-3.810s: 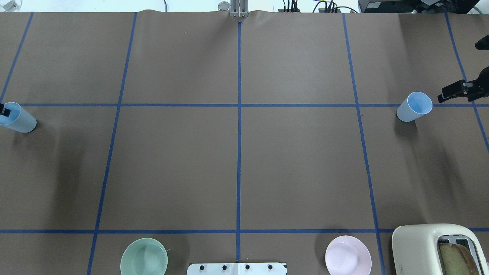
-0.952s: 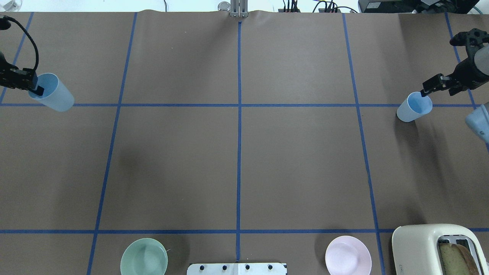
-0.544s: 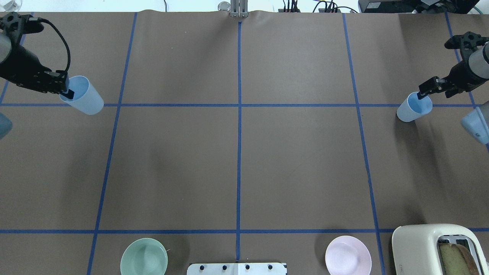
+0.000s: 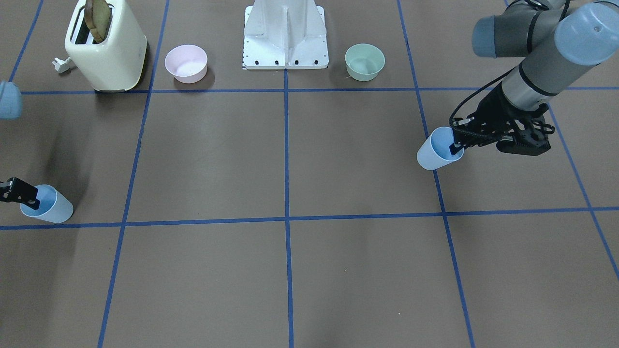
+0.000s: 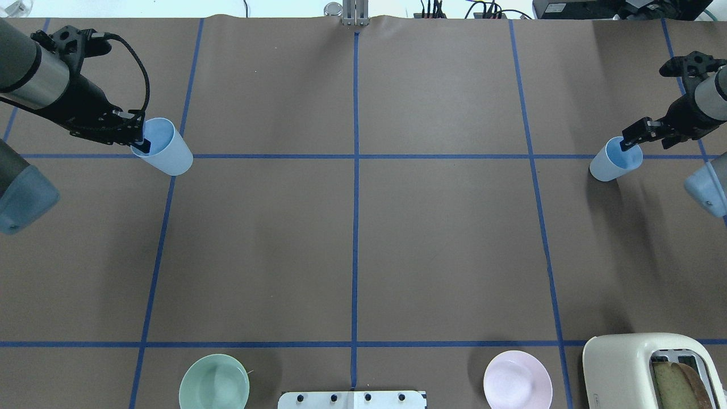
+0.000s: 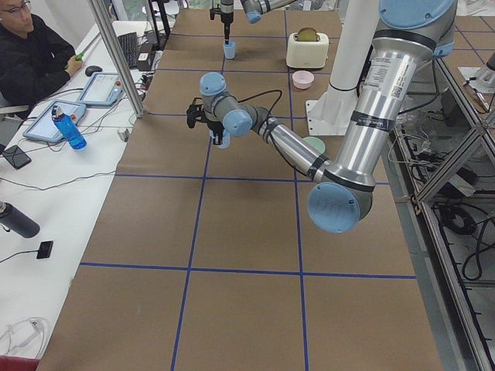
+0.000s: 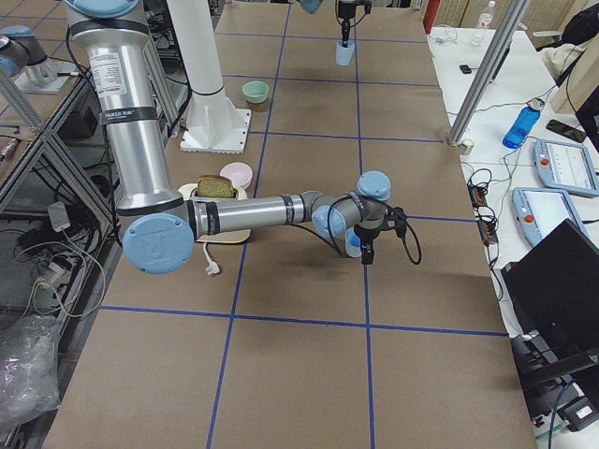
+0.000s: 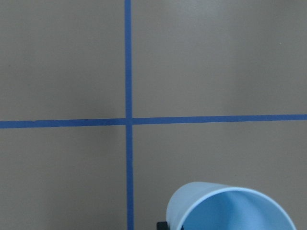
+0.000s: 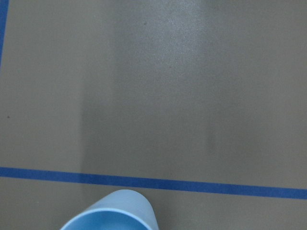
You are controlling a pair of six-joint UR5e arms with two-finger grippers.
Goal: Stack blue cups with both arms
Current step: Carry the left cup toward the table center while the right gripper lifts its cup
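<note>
Left gripper [image 5: 141,146]: clenched on the rim of the first blue cup [image 5: 167,150], one finger inside the mouth and one outside. In the overhead view this cup sits in the upper left of the frame, beside the crossing of two blue tape lines [image 5: 355,156], its mouth turned toward the left arm [image 5: 40,76]. In the front-facing view it hangs tilted, at centre right. Its base is clear of the table [image 5: 443,244]

Right gripper [image 5: 626,143]: positioned at the rim of the second blue cup [image 5: 609,166], one finger dipping inside the mouth. The fingers are merely straddling the wall, not pinching it. This cup stands on the table near the right edge of the overhead frame, on the upper horizontal tape line, well apart from the first. The right arm [image 5: 701,102] enters from the right edge

Other items, along the bottom of the overhead frame: green bowl [image 5: 214,382] left of centre, pink bowl [image 5: 517,379] right of centre, cream toaster [image 5: 647,369] with bread in its slot at the lower right corner
</note>
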